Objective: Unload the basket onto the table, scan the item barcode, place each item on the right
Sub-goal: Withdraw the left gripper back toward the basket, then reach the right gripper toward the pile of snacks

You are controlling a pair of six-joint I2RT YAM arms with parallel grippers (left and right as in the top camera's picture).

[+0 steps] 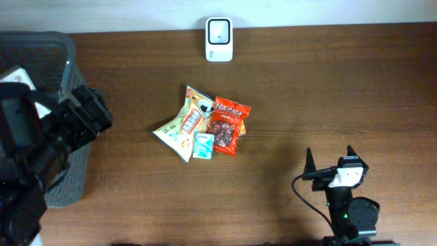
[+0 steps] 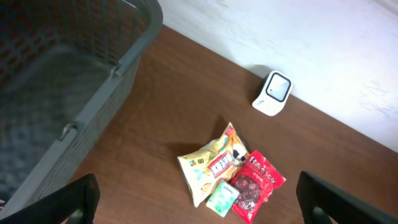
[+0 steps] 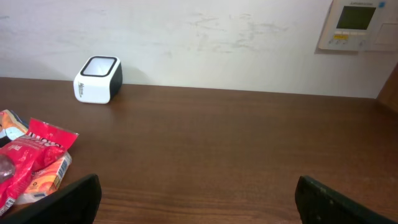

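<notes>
Four items lie in a pile mid-table: a yellow snack bag (image 1: 181, 125) (image 2: 208, 163), a red bag (image 1: 228, 124) (image 2: 255, 182) (image 3: 28, 158), a small green tissue pack (image 1: 203, 145) (image 2: 222, 197) and an orange pack under the red bag. A barcode shows on the red bag. The white barcode scanner (image 1: 219, 39) (image 2: 273, 93) (image 3: 97, 79) stands at the far edge. My left gripper (image 1: 89, 113) (image 2: 198, 182) hangs open and empty high over the table's left, looking down at the pile. Down at the near right my right gripper (image 1: 330, 158) (image 3: 198, 186) is also open and empty, low over bare wood.
A grey plastic basket (image 1: 67, 55) (image 2: 93, 93) occupies the left end of the table, partly under my left arm. A white wall runs behind the table's far edge, with a wall panel (image 3: 354, 23) at the upper right.
</notes>
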